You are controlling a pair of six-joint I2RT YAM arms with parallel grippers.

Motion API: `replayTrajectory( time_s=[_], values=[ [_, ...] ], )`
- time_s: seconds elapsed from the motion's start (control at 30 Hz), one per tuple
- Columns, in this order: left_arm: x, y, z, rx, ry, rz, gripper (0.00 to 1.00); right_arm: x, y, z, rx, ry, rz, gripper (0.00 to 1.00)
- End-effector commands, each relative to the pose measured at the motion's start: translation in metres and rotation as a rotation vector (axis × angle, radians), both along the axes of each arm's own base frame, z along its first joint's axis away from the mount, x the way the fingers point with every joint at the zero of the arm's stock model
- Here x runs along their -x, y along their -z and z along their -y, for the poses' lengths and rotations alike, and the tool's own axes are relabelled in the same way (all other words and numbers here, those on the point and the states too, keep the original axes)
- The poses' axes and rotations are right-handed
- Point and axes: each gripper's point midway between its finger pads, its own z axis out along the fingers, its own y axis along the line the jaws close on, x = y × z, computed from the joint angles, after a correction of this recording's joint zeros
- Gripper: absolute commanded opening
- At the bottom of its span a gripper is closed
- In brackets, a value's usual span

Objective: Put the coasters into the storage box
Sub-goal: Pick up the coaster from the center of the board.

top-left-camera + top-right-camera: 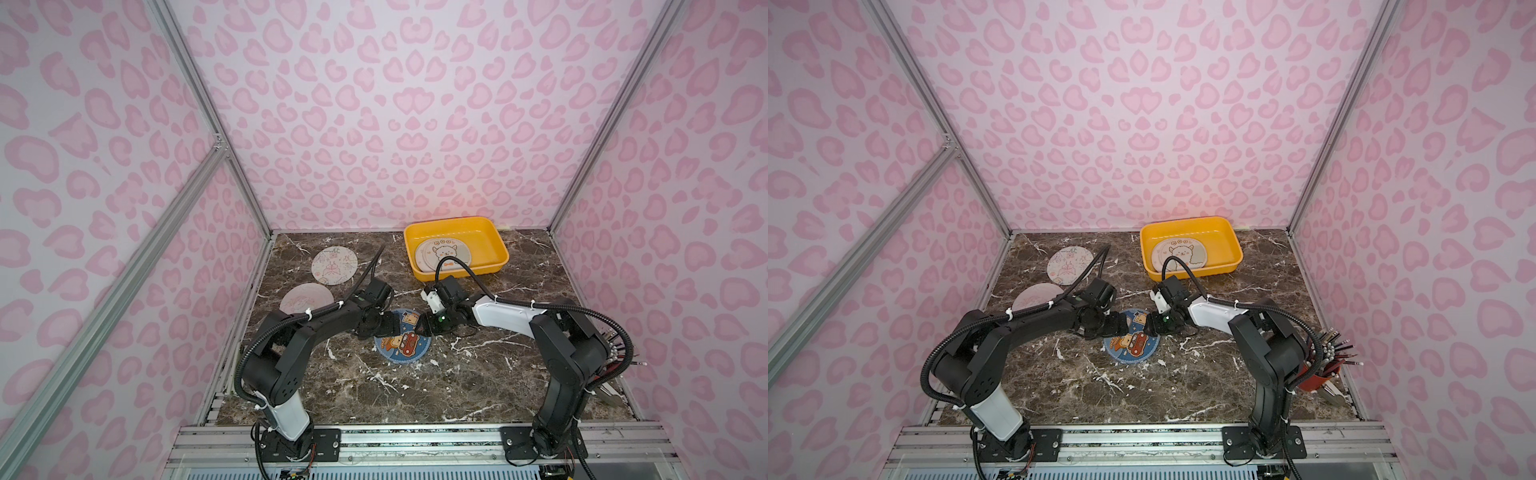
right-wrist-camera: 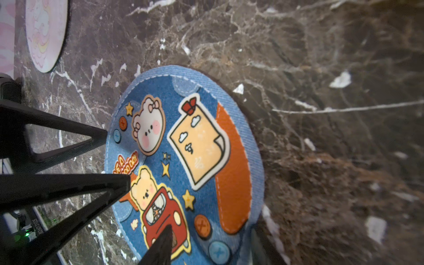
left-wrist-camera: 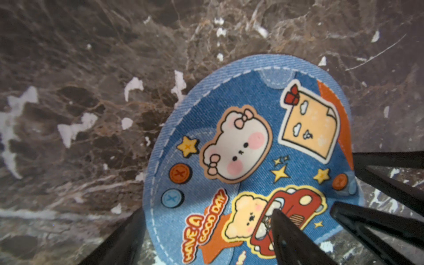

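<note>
1. I see the blue coaster (image 1: 405,348) near the middle of the counter (image 1: 457,374), between both hands.
2. My left hand (image 1: 395,328) and right hand (image 1: 420,326) each have fingers apart over its edge.
3. 2 pale coasters (image 1: 334,266) lie far left. Stacked coasters (image 1: 442,254) sit in the storage box (image 1: 496,239), at the back, just right of centre.

The blue-rimmed coaster (image 3: 241,142) at the table's centre has a denim-like woven cloth look, with stitch-look edging and matt printed patches. It lies on a tabletop (image 1: 478,374) of smooth brown marble pattern with white veins, and my left fingers (image 3: 291,241) over it are matt black plastic. At one o'clock the storage box (image 1: 496,245) is smooth, glossy yellow-orange plastic, the pale coasters (image 1: 334,266) at ten o'clock look matt, the frame rails (image 1: 415,440) at six o'clock are ribbed silvery metal, and the walls (image 1: 415,104) carry a flat matt pink print.
</note>
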Motion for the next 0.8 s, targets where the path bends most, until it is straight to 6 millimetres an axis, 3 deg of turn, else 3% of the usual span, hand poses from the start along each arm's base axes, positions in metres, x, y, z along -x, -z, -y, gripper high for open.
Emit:
replayTrajectory(
  time_s=[0.0,0.47,0.77],
  values=[
    [0.013,0.008,0.006,0.031,0.013,-0.062,0.87,0.017,0.019,0.013,0.072,0.004,-0.072,0.56],
    [0.017,0.008,0.001,0.019,0.008,-0.065,0.87,0.008,0.009,0.015,0.068,0.028,-0.039,0.35],
    [0.016,0.005,0.002,0.024,0.004,-0.058,0.87,0.005,0.003,0.015,0.056,0.035,-0.027,0.05]
  ],
)
